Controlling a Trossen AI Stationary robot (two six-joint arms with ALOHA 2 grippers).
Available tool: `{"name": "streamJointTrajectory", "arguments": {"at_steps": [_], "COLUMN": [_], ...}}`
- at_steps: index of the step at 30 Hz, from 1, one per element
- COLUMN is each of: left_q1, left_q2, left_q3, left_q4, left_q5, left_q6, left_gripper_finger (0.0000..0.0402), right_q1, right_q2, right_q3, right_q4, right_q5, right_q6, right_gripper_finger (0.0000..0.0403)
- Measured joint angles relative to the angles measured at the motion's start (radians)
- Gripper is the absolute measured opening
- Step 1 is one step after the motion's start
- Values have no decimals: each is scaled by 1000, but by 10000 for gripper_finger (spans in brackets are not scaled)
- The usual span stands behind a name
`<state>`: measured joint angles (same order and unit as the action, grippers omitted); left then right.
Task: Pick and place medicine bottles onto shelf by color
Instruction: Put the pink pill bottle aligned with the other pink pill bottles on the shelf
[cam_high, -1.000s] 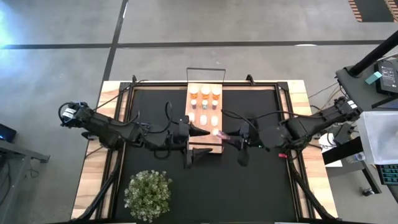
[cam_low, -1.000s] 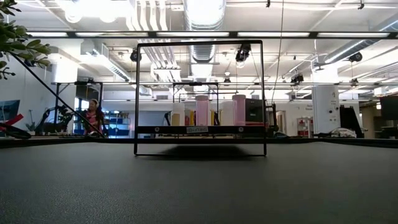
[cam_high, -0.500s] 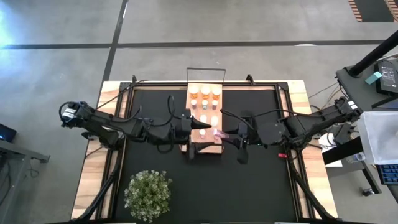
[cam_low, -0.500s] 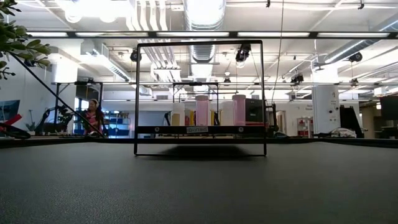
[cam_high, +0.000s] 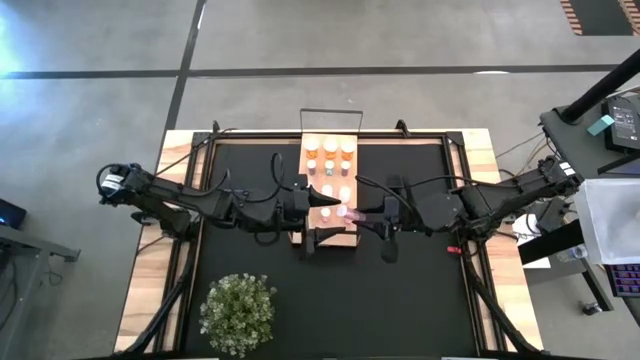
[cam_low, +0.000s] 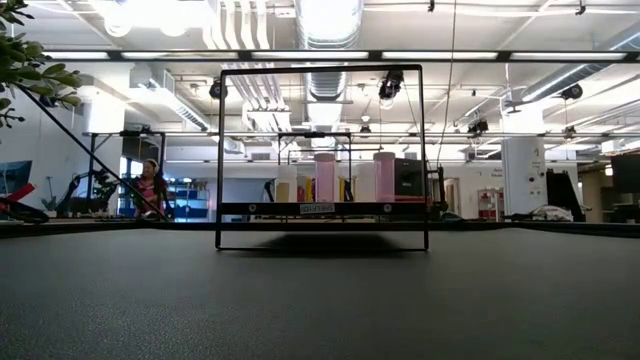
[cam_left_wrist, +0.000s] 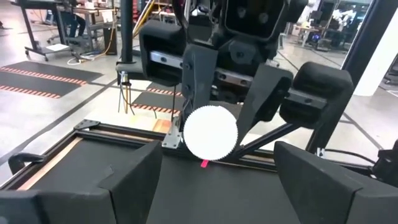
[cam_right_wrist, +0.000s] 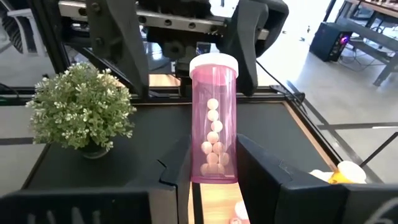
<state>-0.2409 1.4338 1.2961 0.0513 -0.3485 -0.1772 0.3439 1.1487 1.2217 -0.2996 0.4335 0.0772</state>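
My right gripper (cam_high: 358, 215) is shut on a pink see-through medicine bottle (cam_right_wrist: 213, 118) with a white cap and pale pills inside. It holds the bottle over the near end of the light wood shelf (cam_high: 330, 235). My left gripper (cam_high: 325, 219) is open. Its two fingers stand on either side of the bottle's white cap (cam_left_wrist: 211, 134) without touching it. Several orange and white bottles (cam_high: 330, 160) stand on the shelf's far half and also show in the low view (cam_low: 325, 178). My right gripper pinches the pink bottle's body near its bottom end (cam_right_wrist: 212, 174) between its two fingers. The fingers come level from the table's right and lie along the bottle. The bottle lies level, cap toward the table's left, lifted clear above the shelf.
A bushy green plant (cam_high: 238, 312) stands on the black mat (cam_high: 400, 290) near the front left. The shelf's wire rail (cam_high: 331, 122) rises at its far end and shows as a tall frame in the low view (cam_low: 320, 150). A person shows in the room behind (cam_low: 150, 185).
My left gripper has gone a little toward the table's far edge and now stands with its open fingers around the cap of the pink bottle. My right gripper has carried the bottle slightly toward the table's left, still level.
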Motion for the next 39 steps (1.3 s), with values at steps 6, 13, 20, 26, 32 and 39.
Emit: {"name": "streamJointTrajectory", "arguments": {"at_steps": [6,13,20,26,32,39], "left_q1": [2,5,6,6,6,6], "left_q2": [5,6,6,6,6,6], "left_q3": [0,0,0,-9,-9,-9], "left_q4": [33,44,43,41,44,43], "left_q5": [-1,-2,-2,-3,-3,-5], "left_q6": [1,1,1,1,1,1], "left_gripper_finger": [293,280,220,170,112,88], "right_q1": [0,-1,-1,-1,-1,0], "right_q2": [13,24,25,25,24,24], "right_q3": [0,0,0,0,0,0], "right_q4": [4,1,2,3,6,6], "right_q5": [1,3,4,4,5,7], "right_q6": [-10,-18,-25,-26,-26,-16], "right_gripper_finger": [98,98,98,98,98,98]}}
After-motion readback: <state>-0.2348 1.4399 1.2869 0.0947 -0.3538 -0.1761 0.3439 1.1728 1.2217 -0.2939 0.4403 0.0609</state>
